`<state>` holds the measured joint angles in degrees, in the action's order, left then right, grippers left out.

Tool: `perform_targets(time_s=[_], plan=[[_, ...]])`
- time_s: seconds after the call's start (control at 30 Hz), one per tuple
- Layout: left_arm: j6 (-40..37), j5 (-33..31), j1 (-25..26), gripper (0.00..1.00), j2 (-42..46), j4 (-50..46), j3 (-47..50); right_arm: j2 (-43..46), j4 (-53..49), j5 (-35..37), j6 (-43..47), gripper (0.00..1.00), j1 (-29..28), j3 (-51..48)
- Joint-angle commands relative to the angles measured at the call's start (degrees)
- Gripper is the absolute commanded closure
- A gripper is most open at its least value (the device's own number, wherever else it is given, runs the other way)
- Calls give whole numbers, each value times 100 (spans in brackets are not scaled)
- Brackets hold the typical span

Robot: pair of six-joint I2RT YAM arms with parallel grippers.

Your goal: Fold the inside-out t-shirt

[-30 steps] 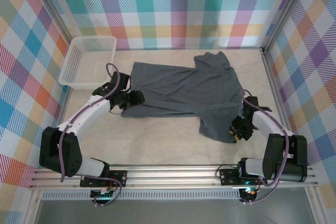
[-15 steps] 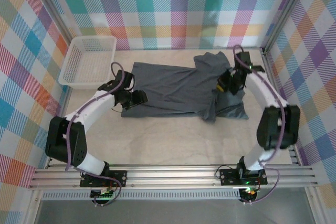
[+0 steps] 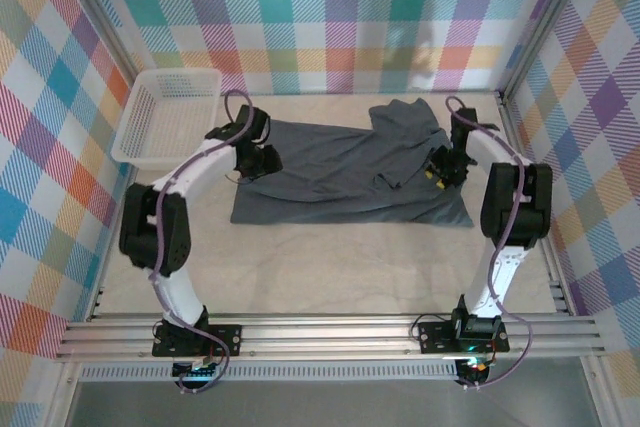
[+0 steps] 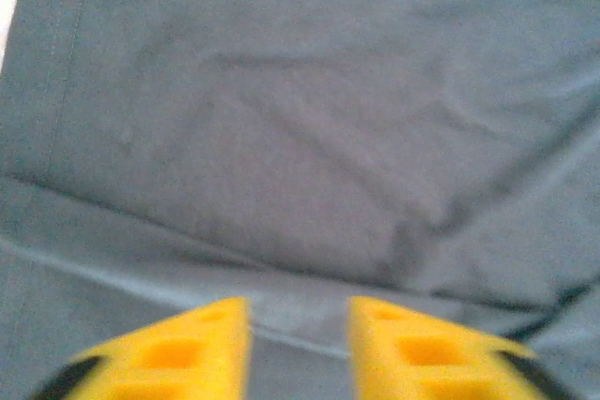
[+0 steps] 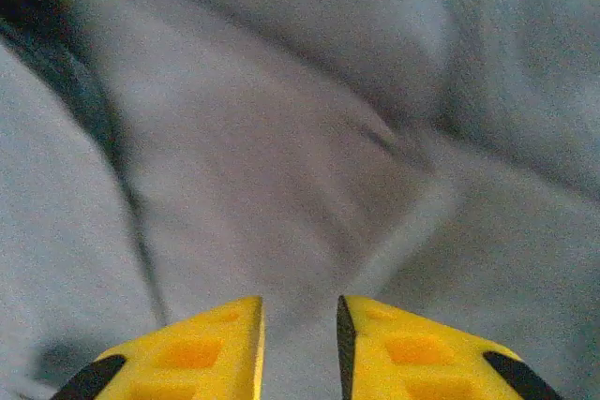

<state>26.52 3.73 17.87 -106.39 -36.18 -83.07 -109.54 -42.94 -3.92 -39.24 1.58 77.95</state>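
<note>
The inside-out t-shirt (image 3: 330,182) lies spread as a dark grey slab across the middle of the table, with one sleeve (image 3: 405,117) bunched at the back right and a small flap (image 3: 392,175) folded over near the middle. My left gripper (image 3: 265,159) hovers over the shirt's left part. Its yellow fingers (image 4: 187,348) are partly open above the cloth. My right gripper (image 3: 438,169) sits on the shirt's right side, fingers (image 5: 427,353) slightly apart over loose cloth (image 5: 281,185) and gripping nothing.
A white lattice basket (image 3: 128,137) stands at the back left corner, just left of the left arm. Metal frame posts and checked walls close in the table on three sides. Bare tabletop (image 3: 330,267) lies between the shirt and the arm bases.
The right gripper carried the shirt's right side toward the back of the table, laid it down and let go. The left gripper moved back along the shirt's left edge and partly closed above it.
</note>
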Motion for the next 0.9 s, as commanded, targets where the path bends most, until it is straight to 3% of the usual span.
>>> perform_targets(time_s=[0.0, 0.13, 0.27, 0.5, 0.67, 0.87], plan=[[65, -153, -110, 100, -820, -357, -502, 478, 130, 171, 313, 85, 82, -556], [209, -218, -182, 100, -1551, -461, -816, 416, 101, 418, 643, 99, 181, -921], [377, -155, -283, 100, -1578, -416, -288, 104, -145, 403, 954, 100, 189, -931], [764, 174, -229, 100, 203, 349, 2064, 269, -484, 309, 1275, 98, 188, -1361], [982, -39, 0, 100, 1668, 148, 3493, 839, -614, 564, 934, 98, 190, -2339], [1250, 47, 223, 100, 2851, -6, 4353, 2034, -600, 368, 479, 95, 182, -3297]])
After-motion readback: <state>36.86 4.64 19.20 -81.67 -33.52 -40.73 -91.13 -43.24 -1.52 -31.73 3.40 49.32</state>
